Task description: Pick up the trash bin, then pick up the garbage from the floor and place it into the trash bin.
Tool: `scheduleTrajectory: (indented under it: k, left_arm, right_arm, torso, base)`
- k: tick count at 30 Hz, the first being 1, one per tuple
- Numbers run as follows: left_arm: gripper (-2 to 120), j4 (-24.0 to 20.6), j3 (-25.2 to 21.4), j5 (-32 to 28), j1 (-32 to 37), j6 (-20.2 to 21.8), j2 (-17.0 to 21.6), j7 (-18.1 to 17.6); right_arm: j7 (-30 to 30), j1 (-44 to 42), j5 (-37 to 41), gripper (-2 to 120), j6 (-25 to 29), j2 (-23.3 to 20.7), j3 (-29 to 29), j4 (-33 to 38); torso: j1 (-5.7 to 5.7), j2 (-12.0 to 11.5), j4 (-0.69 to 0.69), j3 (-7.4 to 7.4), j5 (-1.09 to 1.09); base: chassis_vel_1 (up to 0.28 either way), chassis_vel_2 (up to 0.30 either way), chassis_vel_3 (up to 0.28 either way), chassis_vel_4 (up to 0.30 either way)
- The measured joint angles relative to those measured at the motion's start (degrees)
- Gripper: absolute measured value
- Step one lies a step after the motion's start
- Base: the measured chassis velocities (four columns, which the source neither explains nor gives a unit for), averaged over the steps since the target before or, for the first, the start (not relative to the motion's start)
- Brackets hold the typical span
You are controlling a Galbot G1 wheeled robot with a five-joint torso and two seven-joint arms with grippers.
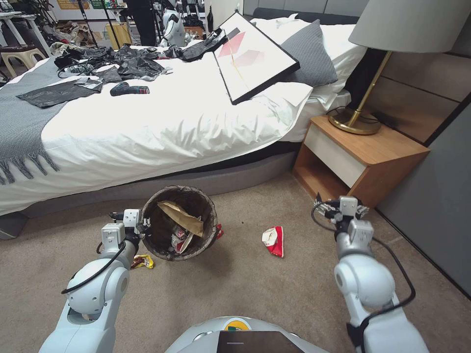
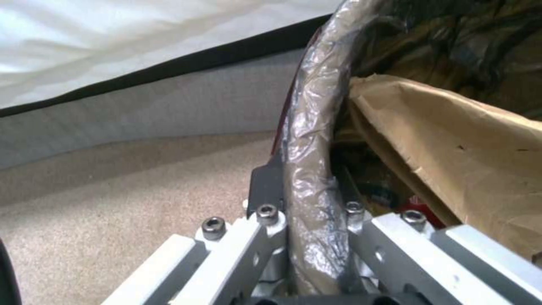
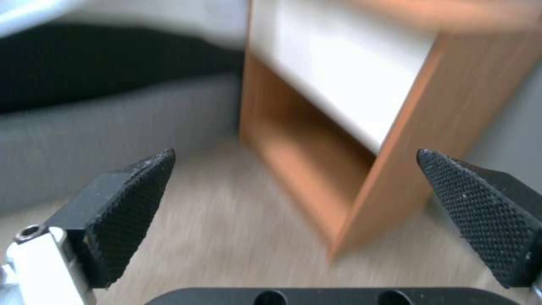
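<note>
Trash bin (image 1: 179, 223) beside bed (image 1: 147, 127), rim clamped by left gripper (image 2: 308, 199), likely for carrying | right gripper (image 3: 296, 203) spread wide, empty, by nightstand (image 3: 361, 140) | crushed cup (image 1: 274, 240) right of bin.

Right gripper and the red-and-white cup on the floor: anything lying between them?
No. In the head view only bare carpet separates the open right gripper from the cup.

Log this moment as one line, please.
left gripper: shut on trash bin rim | right gripper: open, empty, near nightstand | red-and-white cup: on floor
</note>
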Motion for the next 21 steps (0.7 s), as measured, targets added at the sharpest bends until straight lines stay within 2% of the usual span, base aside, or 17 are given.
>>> scheduleTrajectory:
  k: [2,3,5,8,10,11,13,14,15,18,21]
  left_arm:
    - [3,0.0,-0.1,0.0,0.0,0.0,0.0,0.0]
    - [3,0.0,-0.1,0.0,0.0,0.0,0.0,0.0]
    - [3,0.0,-0.2,0.1,0.1,0.0,0.0,0.0]
    - [3,0.0,-0.2,0.3,0.2,0.0,0.0,0.0]
    - [3,0.1,-0.2,0.6,0.2,0.0,-0.3,-0.1]
    - [3,0.1,-0.2,0.6,0.2,0.0,-0.3,-0.1]
    - [3,0.3,-0.1,0.7,0.1,0.0,-0.5,-0.1]
    - [3,0.6,-0.3,0.7,0.1,0.0,-0.5,-0.1]
    - [3,0.6,-0.3,0.7,0.1,0.0,-0.5,-0.1]
    - [3,0.9,-0.9,0.7,0.2,0.0,-0.3,-0.1]
    - [3,1.1,-1.0,0.7,0.2,0.0,-0.3,-0.1]
  right_arm:
    - [2.7,2.4,6.8,100,-4.1,-1.5,-0.7,-0.7]
    - [2.7,2.4,6.8,100,-4.1,-1.5,-0.7,-0.7]
    - [5.4,6.3,13.9,100,-6.7,-4.4,-2.5,-2.7]
    - [6.1,9.6,16.9,100,-7.3,-6.7,-5.0,-5.0]
    - [7.5,15.0,21.4,100,-7.5,-9.7,-10.3,-9.9]
    - [7.5,15.0,21.4,100,-7.5,-9.7,-10.3,-9.9]
    - [8.1,18.3,24.2,100,-7.4,-10.7,-14.8,-13.8]
    - [8.7,21.2,27.1,100,-7.4,-10.6,-19.3,-17.8]
    - [8.7,21.2,27.1,100,-7.4,-10.6,-19.3,-17.8]
    - [8.2,24.5,30.2,100,-7.2,-9.1,-25.2,-22.9]
    - [7.5,26.2,30.9,100,-7.1,-7.7,-27.9,-26.6]
  torso:
    - [0.0,0.0,0.01,0.0,0.01]
    - [0.0,0.0,0.01,0.0,0.01]
    - [0.0,0.0,0.01,0.0,0.0]
    - [0.0,0.0,0.01,0.0,0.0]
    - [0.0,0.0,0.02,0.0,0.0]
    - [0.0,0.0,0.02,0.0,0.0]
    - [0.0,0.0,0.01,0.01,0.0]
    - [0.0,0.0,0.01,0.01,-0.01]
    - [0.0,0.0,0.01,0.01,-0.01]
    - [0.0,0.0,0.01,0.01,0.0]
    - [0.0,0.0,0.02,0.0,-0.01]
  base:
    - [0.0,0.0,0.0,0.0]
    - [0.0,0.0,0.0,0.0]
    - [0.0,0.0,0.0,0.0]
    - [0.0,0.0,0.0,0.0]
    - [0.0,0.0,0.0,0.0]
    - [0.0,0.0,0.0,0.0]
    - [0.0,0.0,0.0,0.0]
    - [0.0,0.0,0.0,0.0]
    - [0.0,0.0,0.0,0.0]
    - [0.0,0.0,0.0,0.0]
    - [0.0,0.0,0.0,0.0]
